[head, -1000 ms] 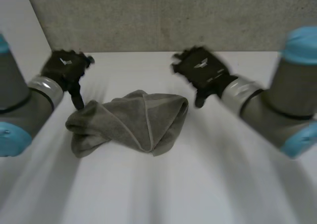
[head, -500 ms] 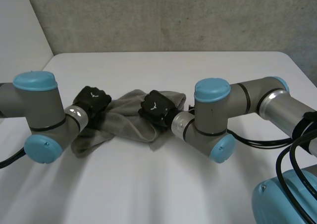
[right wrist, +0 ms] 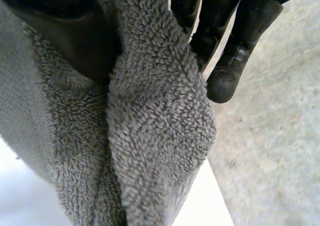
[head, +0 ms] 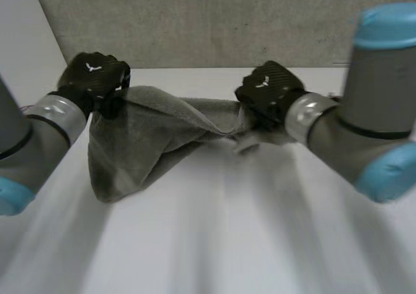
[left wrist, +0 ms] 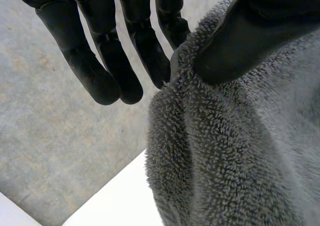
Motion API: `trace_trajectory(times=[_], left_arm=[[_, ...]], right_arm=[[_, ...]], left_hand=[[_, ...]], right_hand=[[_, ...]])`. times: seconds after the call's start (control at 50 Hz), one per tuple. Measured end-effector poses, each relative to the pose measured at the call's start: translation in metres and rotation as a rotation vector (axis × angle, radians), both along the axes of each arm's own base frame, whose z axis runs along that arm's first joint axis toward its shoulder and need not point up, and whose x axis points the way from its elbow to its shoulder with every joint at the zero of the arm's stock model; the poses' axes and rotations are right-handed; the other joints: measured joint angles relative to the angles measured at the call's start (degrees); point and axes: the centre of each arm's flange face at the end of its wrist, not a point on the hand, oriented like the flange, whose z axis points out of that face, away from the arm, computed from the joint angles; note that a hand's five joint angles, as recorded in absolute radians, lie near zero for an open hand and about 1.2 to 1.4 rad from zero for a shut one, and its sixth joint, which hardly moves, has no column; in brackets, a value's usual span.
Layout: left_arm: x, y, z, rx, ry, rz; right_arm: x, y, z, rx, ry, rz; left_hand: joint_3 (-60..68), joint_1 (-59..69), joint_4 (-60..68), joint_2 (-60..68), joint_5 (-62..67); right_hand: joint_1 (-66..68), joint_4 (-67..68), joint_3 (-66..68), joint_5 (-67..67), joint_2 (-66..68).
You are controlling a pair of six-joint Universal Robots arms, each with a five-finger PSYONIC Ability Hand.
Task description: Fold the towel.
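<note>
A grey terry towel [head: 146,138] hangs bunched between my two hands, lifted off the white table [head: 227,235], with its lower end near the tabletop. My left hand [head: 94,78] holds the towel's left upper end. In the left wrist view its thumb [left wrist: 250,31] pins the towel's edge [left wrist: 235,151] against the fingers [left wrist: 137,46]. My right hand [head: 268,89] holds the right upper end. In the right wrist view the towel [right wrist: 150,131] is pinched between its thumb [right wrist: 65,31] and fingers [right wrist: 235,51]. The cloth sags in a twisted band between the hands.
A grey speckled wall [head: 214,21] rises behind the table's far edge. Both grey arms with light-blue caps [head: 383,27] reach in from the sides. Bare tabletop lies in front of the towel.
Both hands have closed on the towel and risen with it, moving apart. The heap that lay on the table now hangs stretched between them.
</note>
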Motion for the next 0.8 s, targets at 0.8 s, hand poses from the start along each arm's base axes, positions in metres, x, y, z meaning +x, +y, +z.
trace_trajectory(times=[0.8], left_arm=[[-0.028, -0.019, 0.014, -0.32, 0.212, 0.057]], right_arm=[[-0.008, -0.055, -0.009, -0.23, -0.339, -0.051]], left_hand=[[0.26, 0.0, 0.0, 1.16, 0.27]], right_hand=[[0.0, 1.38, 1.48, 2.93, 1.36]])
